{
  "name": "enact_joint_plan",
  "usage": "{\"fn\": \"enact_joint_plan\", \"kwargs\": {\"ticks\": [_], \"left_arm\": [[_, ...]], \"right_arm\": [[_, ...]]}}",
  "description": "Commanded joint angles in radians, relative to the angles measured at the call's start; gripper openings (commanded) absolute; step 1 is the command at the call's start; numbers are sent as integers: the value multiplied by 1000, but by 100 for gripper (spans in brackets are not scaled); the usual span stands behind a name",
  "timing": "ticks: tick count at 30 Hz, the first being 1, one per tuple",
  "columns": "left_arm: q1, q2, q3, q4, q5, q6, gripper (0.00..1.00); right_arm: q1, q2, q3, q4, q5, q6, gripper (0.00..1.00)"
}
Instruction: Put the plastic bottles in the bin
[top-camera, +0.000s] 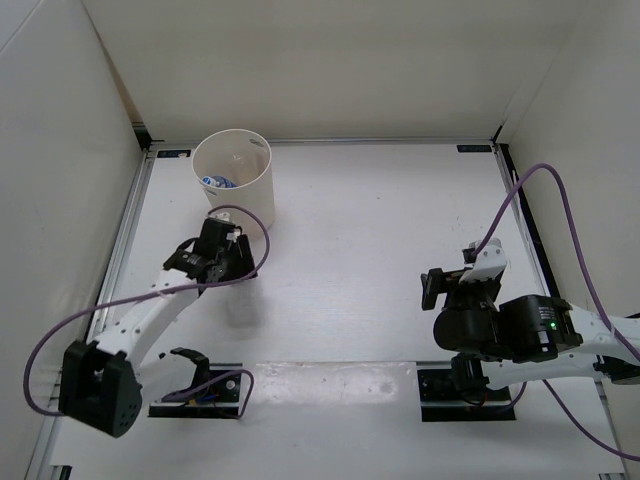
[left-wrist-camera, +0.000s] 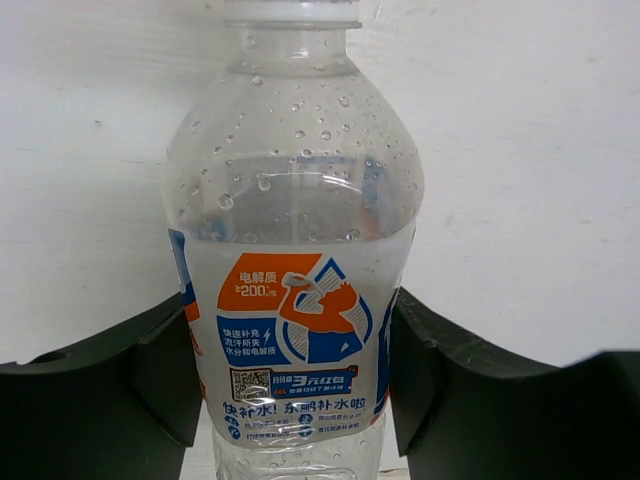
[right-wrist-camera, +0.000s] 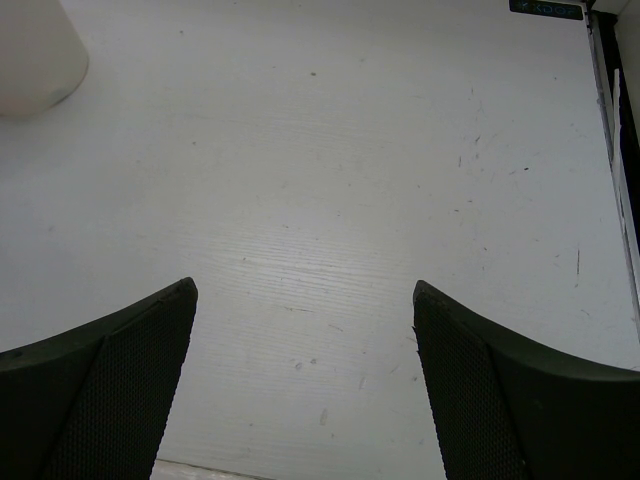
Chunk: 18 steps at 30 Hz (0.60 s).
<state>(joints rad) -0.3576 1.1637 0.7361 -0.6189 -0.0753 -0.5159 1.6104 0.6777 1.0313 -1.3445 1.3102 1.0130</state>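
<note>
Bin (top-camera: 252, 195): upright, upper left of top view, near back wall. Contents: one blue-label bottle (top-camera: 214, 182) lying at the bottom; rest of interior can't be made out.

L gripper (left-wrist-camera: 295, 385): fingers (left-wrist-camera: 150, 380) clamped on either side of clear bottle w/ white-blue-orange label (left-wrist-camera: 300, 300). Its cap is at the top of the wrist frame, w/ droplets inside its upper part. L arm reaches up-frame, gripper just below bin.

R gripper (right-wrist-camera: 305, 300): fingers wide apart, holding nothing, over table (right-wrist-camera: 330, 150). R arm folded at lower right.
</note>
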Motion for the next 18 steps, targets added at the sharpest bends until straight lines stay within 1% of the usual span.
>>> {"fn": "enact_joint_plan", "kwargs": {"ticks": [1,2,3,6,7,10,11,12,13,15,16,17,18], "left_arm": [[-9,-151,49,-60,-61,14,62],[-11,-171,51,-67,-76,17,61],[-12,-235,62,-97,-92,20,60],[-15,-295,108,-134,-123,40,60],[-15,-350,120,-139,-129,48,60],[-17,-400,218,-153,-162,80,60],[-18,-406,232,-151,-170,83,59],[-17,-407,249,-157,-208,91,59],[-17,-406,299,-157,-221,93,57],[-17,-391,339,-145,-262,111,57],[-17,-371,403,-125,-271,120,57],[-17,-362,425,-114,-294,141,59],[-17,-349,449,-104,-297,174,64]], "right_arm": [[5,8,1,-13,38,4,90],[3,0,3,-13,41,6,90],[2,-3,1,-13,38,3,90],[0,2,3,-13,40,4,90],[-1,0,1,-13,40,6,90],[3,-1,3,-13,40,4,90],[2,-1,1,-10,41,3,90],[2,0,3,-13,41,4,90],[0,2,1,-12,41,3,90],[2,0,1,-12,41,6,90],[0,0,1,-13,40,7,90],[0,-1,1,-13,40,9,90],[0,-1,3,-12,41,6,90]]}}
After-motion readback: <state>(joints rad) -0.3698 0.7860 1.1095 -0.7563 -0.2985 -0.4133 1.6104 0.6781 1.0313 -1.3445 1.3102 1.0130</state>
